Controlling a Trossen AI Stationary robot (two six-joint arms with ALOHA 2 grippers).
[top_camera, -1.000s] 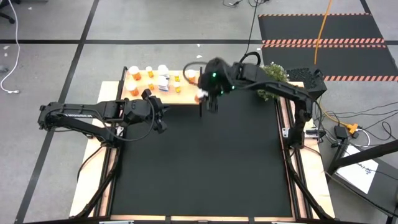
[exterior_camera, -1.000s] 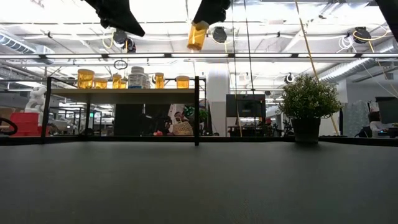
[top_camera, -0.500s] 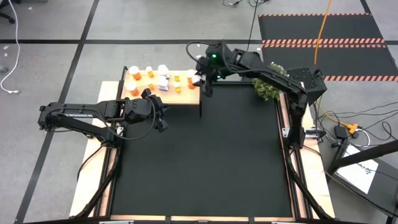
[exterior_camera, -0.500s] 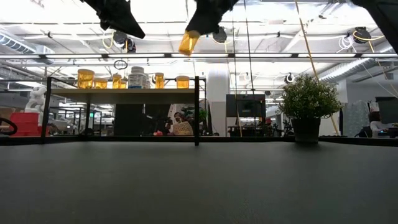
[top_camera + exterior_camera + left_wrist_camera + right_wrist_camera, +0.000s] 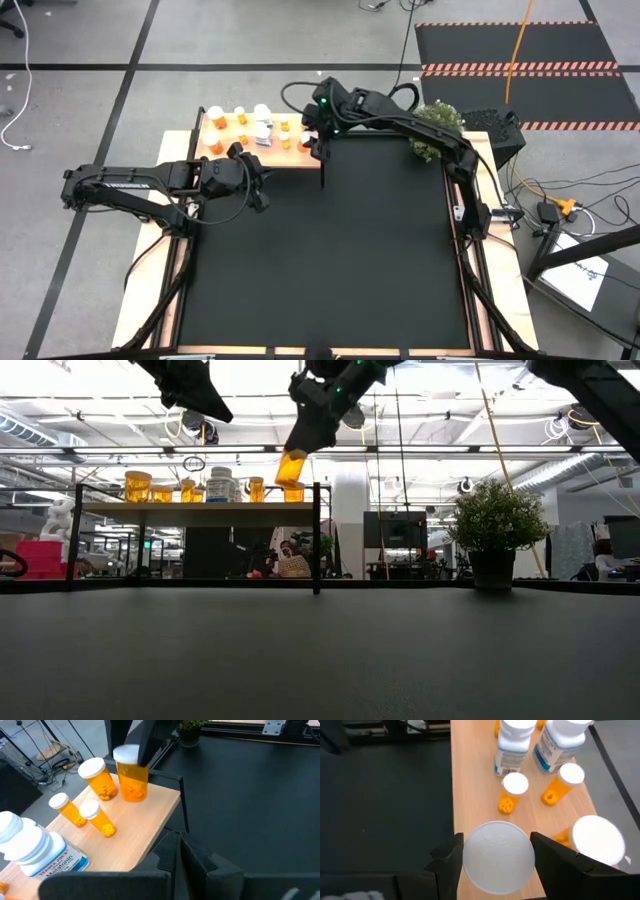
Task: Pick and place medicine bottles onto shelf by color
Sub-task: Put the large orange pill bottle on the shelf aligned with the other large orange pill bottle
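A: Since a second back, orange bottle [image 5: 291, 467] has travelled from over the mat's far edge to above the shelf [image 5: 292, 160], at its end nearest the plant [image 5: 493, 520] — carried by the right gripper [image 5: 495, 857], jaws clamped either side of the white cap.

B: Handling?

A: Judging by looks: light, rigid plastic, smooth and a bit slippery, rattly pills inside. Cap or upper body seems the sensible hold (keeps it upright for setting down). Neighbouring orange bottles [image 5: 102, 780] stand close — easily knocked.

B: Other arm?

A: Left gripper [image 5: 256, 185] waits shut and empty over the mat [image 5: 330, 260], just beside the shelf's front edge.
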